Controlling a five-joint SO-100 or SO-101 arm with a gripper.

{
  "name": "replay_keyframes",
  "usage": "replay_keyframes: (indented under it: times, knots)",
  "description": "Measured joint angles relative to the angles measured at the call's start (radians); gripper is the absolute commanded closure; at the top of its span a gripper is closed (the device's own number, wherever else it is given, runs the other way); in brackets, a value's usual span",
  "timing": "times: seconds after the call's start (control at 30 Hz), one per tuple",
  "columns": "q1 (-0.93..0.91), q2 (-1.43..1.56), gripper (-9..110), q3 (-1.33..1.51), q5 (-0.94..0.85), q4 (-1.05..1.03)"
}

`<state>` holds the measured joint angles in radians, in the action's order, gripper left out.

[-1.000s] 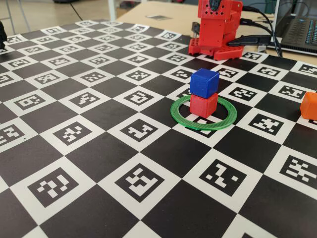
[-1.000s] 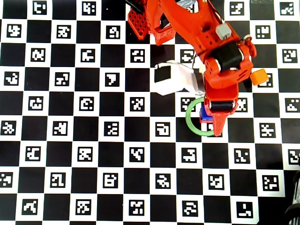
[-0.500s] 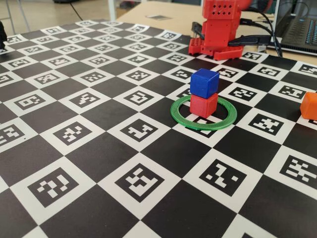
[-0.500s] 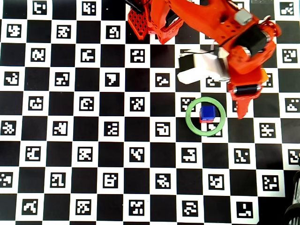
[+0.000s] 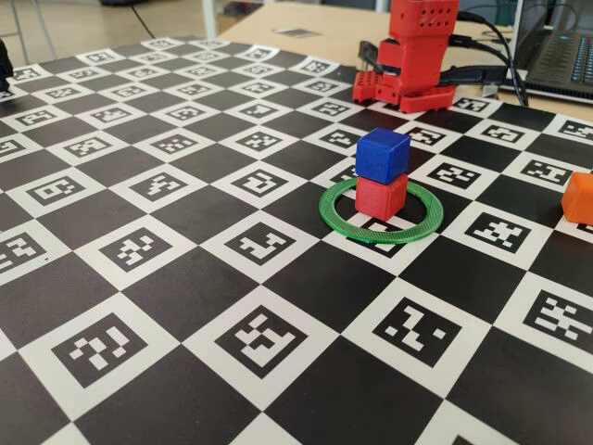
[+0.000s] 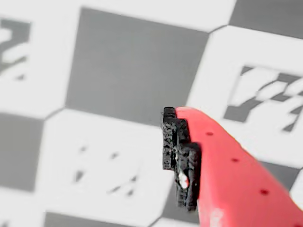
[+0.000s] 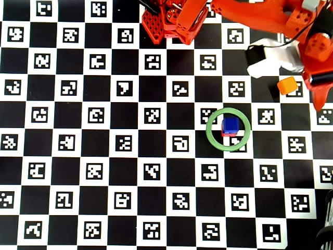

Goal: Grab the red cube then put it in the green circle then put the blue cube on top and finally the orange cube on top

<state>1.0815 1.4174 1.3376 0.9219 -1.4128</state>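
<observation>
Checkerboard marker mat: blue cube stacked on red cube inside green circle. Orange cube apart, beside gripper; jaw state indeterminate.

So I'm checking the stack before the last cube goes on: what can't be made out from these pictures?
- Red cube: in the overhead view the blue cube covers nearly all of it.
- Orange cube: cut by the right edge in the fixed view.
- Gripper: the overhead view's right edge cuts it off; open or shut is unclear.
- Fingers: only one shows in the wrist view, and the board is blurred.
- Green circle: its far rim is hidden behind the cubes.
</observation>
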Motion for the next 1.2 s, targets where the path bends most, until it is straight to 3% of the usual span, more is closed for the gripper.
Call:
replay_keyframes:
  times: [1.2]
  knots:
    - [0.032,-0.003,59,0.333,-0.008,0.293]
